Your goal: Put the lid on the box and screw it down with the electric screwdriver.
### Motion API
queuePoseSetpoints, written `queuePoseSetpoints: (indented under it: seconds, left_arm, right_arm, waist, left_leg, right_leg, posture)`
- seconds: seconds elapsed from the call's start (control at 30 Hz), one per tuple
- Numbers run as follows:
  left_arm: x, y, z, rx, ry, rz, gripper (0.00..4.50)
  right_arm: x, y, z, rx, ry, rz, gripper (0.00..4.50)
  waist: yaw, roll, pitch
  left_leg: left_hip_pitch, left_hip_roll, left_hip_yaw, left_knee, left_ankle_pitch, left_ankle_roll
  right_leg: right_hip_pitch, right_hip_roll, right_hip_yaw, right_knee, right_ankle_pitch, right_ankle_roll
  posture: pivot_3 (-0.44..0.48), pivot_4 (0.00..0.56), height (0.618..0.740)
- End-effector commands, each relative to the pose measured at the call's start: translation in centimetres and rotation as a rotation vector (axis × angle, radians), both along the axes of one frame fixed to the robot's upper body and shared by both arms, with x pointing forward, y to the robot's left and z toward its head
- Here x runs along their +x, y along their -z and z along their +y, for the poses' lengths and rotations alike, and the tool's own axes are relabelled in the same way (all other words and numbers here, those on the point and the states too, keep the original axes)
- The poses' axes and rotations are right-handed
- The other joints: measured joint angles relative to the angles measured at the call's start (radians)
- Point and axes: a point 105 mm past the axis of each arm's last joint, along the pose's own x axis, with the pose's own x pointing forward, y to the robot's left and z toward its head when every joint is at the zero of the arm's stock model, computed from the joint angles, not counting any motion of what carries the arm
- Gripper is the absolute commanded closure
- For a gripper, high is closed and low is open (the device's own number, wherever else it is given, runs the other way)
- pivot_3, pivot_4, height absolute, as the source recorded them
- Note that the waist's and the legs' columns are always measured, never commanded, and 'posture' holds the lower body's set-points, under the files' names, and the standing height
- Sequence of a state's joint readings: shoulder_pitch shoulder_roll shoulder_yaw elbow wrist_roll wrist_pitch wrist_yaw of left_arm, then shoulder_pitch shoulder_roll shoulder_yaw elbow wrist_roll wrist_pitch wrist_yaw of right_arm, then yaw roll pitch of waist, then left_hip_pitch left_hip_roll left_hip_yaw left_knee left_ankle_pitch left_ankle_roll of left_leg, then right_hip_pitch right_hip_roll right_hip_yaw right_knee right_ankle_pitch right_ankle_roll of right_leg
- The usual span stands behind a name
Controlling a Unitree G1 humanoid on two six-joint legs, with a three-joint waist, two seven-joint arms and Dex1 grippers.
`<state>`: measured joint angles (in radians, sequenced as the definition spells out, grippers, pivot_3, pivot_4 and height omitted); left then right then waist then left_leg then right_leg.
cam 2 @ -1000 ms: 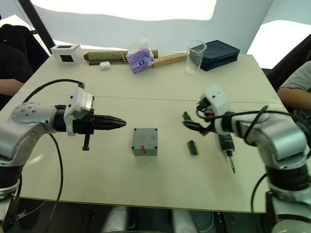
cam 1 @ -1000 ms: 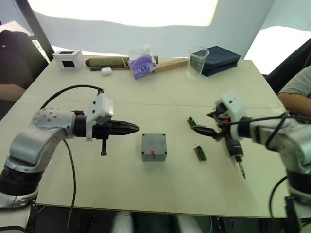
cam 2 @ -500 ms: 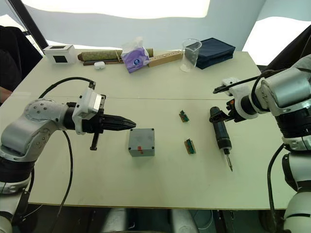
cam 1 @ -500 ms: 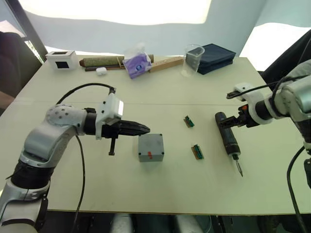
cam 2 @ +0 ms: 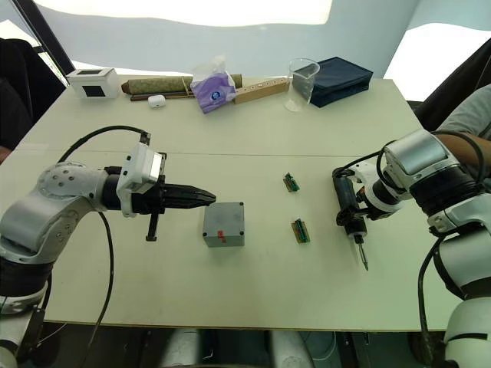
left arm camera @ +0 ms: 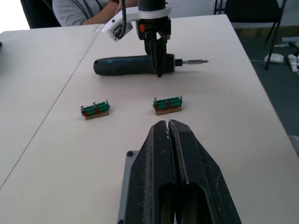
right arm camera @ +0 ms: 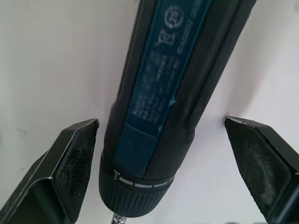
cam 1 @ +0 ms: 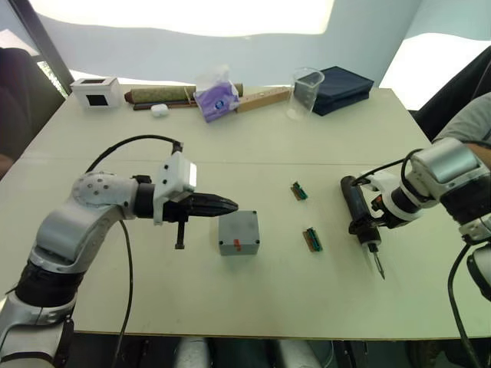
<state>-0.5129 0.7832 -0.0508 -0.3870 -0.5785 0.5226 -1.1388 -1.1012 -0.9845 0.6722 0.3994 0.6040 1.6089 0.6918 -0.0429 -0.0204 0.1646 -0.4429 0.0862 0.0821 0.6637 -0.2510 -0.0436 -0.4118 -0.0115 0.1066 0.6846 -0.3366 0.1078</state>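
Right gripper [right arm camera: 159, 163] open, fingers straddling electric screwdriver [cam 1: 359, 215] lying on tabletop [cam 1: 253, 146]. Left gripper [cam 1: 229, 205] closed, empty, at box's [cam 1: 238, 233] 10 o'clock.

The screwdriver [right arm camera: 163, 93] runs off the right wrist view at both ends: its rear is cut away and just the root of the bit shows. The right gripper's [right arm camera: 161, 182] fingers [right arm camera: 70, 168] are cropped at the frame edge too, so their bases can't be seen. From the left wrist, the left gripper [left arm camera: 168, 128] covers most of the box [left arm camera: 127, 177], leaving a corner visible; whether the lid sits on it can't be told there. Beyond the screwdriver's rear end a person [left arm camera: 84, 9] is cut off at the frame edge. The two green parts [cam 1: 312, 239] beside the tool are small circuit boards.
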Motion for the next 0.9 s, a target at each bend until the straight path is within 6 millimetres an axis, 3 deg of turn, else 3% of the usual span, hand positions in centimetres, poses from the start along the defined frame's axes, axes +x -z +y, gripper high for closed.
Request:
queuePoseSetpoints:
  seconds: [0.03,0.17,0.27,0.43,0.53,0.77,0.9]
  left_arm:
    - [-0.4,-1.0,0.3,-0.009,-0.013,-0.048,4.5]
    - [-0.3,-0.9,0.6,-0.004,-0.028,-0.049,4.5]
    - [-0.2,-0.9,0.7,-0.001,-0.036,-0.051,4.5]
    - [-0.1,-0.7,1.1,0.006,-0.05,-0.044,4.5]
    - [0.1,-0.4,1.5,0.018,-0.063,-0.038,4.5]
    - [1.1,1.5,2.5,0.066,-0.088,0.005,4.5]
    - [1.3,2.5,2.5,0.101,-0.076,0.016,4.5]
  right_arm:
    - [-0.3,0.7,0.8,0.019,-0.024,0.033,0.29]
    - [0.2,0.9,1.7,0.024,-0.028,0.025,1.36]
    - [0.9,0.6,2.1,0.035,-0.016,-0.001,2.53]
    - [2.1,-1.5,2.0,0.032,0.013,-0.111,2.6]
    - [3.1,-4.5,3.3,0.061,-0.038,-0.256,2.6]
    - [2.1,-10.9,11.5,0.257,-0.461,-0.761,2.6]
    - [0.8,-13.7,14.9,0.417,-0.555,-1.082,2.6]
  waist:
    - [0.0,0.0,0.0]
    - [-0.003,-0.001,-0.001]
    - [-0.005,-0.002,-0.001]
    - [-0.017,-0.002,-0.001]
    - [-0.023,0.001,0.0]
    - [-0.019,0.006,0.004]
    - [-0.015,0.006,0.004]
  left_leg:
    - [0.0,0.0,0.0,0.0,0.0,0.0]
    - [0.001,0.0,0.0,0.0,0.0,0.0]
    - [0.001,0.0,-0.001,0.0,0.0,0.0]
    - [0.002,0.0,0.0,0.001,0.0,0.0]
    - [0.001,0.0,0.0,0.001,0.0,0.0]
    - [-0.002,0.0,-0.002,-0.002,0.001,-0.001]
    - [-0.002,0.0,-0.002,-0.001,0.001,-0.001]
  right_leg:
    - [0.0,0.0,0.0,0.0,0.0,0.0]
    - [0.001,0.0,0.0,0.0,0.0,0.0]
    - [0.001,0.001,0.0,0.0,0.0,0.0]
    - [0.002,0.0,0.0,0.001,0.0,0.0]
    - [0.001,0.0,0.0,0.002,0.0,0.0]
    - [-0.003,0.001,0.0,0.003,0.0,0.0]
    - [-0.002,0.001,-0.001,0.002,0.0,0.0]
  posture:
    - [0.0,0.15,0.74]
    - [0.0,0.15,0.74]
    - [0.0,0.15,0.74]
    - [0.0,0.15,0.74]
    - [0.0,0.15,0.74]
    - [0.0,0.15,0.74]
    - [0.0,0.15,0.74]
